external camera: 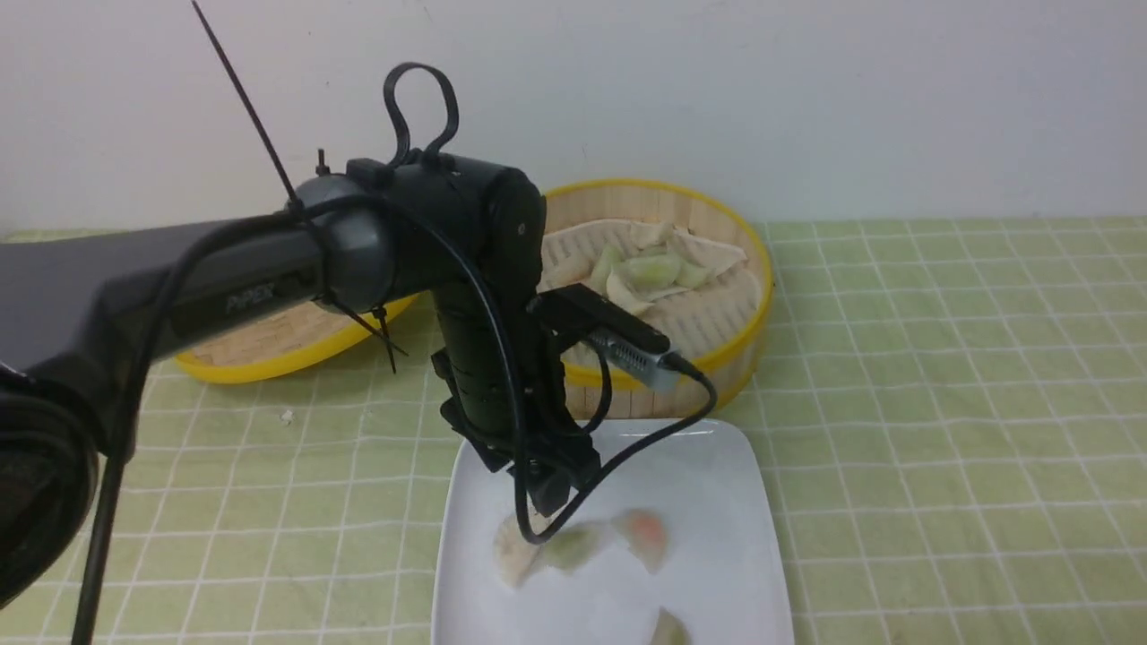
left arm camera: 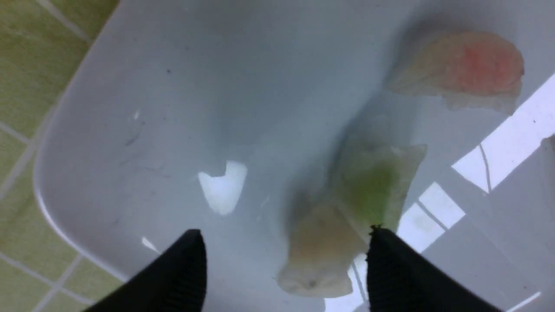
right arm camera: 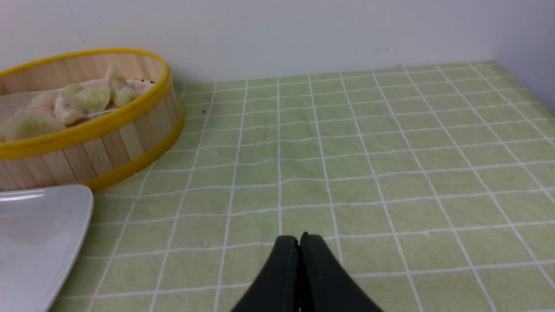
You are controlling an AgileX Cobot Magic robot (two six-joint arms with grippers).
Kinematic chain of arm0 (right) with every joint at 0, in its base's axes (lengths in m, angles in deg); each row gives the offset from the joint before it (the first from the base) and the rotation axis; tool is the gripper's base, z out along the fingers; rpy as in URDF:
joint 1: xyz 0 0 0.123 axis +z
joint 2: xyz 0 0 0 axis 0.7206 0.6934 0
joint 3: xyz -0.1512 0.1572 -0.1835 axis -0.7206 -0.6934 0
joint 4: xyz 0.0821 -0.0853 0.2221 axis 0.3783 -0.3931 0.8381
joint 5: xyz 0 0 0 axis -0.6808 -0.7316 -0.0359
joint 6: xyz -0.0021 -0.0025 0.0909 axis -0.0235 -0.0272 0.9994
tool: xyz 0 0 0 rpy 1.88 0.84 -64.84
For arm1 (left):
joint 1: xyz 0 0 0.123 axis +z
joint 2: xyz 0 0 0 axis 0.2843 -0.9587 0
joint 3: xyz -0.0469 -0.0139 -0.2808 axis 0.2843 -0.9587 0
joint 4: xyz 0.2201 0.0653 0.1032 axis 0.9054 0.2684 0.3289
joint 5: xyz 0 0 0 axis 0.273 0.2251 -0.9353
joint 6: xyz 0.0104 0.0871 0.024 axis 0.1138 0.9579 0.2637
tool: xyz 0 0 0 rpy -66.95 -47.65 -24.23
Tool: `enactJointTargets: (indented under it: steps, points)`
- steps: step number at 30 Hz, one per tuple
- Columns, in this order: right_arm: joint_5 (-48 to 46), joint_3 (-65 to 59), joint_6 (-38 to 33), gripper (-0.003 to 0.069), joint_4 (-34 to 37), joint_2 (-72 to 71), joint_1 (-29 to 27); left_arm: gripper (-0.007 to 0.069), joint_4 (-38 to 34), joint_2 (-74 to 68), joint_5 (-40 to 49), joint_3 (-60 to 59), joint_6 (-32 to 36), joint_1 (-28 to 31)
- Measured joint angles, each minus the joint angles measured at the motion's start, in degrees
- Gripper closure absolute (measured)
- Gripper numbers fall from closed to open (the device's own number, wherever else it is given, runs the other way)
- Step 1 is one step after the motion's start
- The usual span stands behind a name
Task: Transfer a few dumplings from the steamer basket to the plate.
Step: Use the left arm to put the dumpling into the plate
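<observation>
The black left arm (external camera: 269,269) hides most of the flat lid (external camera: 269,358) and part of the steamer basket (external camera: 654,403). The plate (external camera: 726,502) runs off the bottom edge, and so does the lowest dumpling (external camera: 668,630) (only its top shows). The other dumplings (external camera: 643,536) below the left claw (external camera: 548,502) look smeary. In the left wrist view the green dumpling (left arm camera: 373,190) is blurry, and its folds cannot be made out.

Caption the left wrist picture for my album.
Left hand open over the white plate, dumplings lying below.
</observation>
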Motion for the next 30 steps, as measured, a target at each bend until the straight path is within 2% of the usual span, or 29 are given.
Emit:
enactJointTargets:
  steps: [4,8,11,21,27,29,30]
  points:
    - [0.0,0.0,0.0,0.0672,0.0,0.0,0.0,0.0081,3.6,0.0,-0.6,5.9,-1.5,0.0]
    - [0.0,0.0,0.0,0.0672,0.0,0.0,0.0,0.0104,11.1,-0.3,-7.8,13.7,-8.0,0.1]
    - [0.0,0.0,0.0,0.0672,0.1,0.0,0.0,0.0130,13.9,-1.7,-12.3,17.1,-11.3,0.6]
    - [0.0,0.0,0.0,0.0672,0.1,0.0,0.0,0.0148,14.8,-15.1,-14.6,21.1,-13.0,2.0]
    - [0.0,0.0,0.0,0.0672,0.1,0.0,0.0,0.0151,15.4,-17.6,-15.5,21.7,-13.1,2.0]
    - [0.0,0.0,0.0,0.0672,0.1,0.0,0.0,0.0191,15.3,-17.9,-15.5,22.0,-13.1,2.0]
    - [0.0,0.0,0.0,0.0672,0.1,0.0,0.0,0.0245,15.0,-18.0,-15.5,22.1,-13.1,2.0]
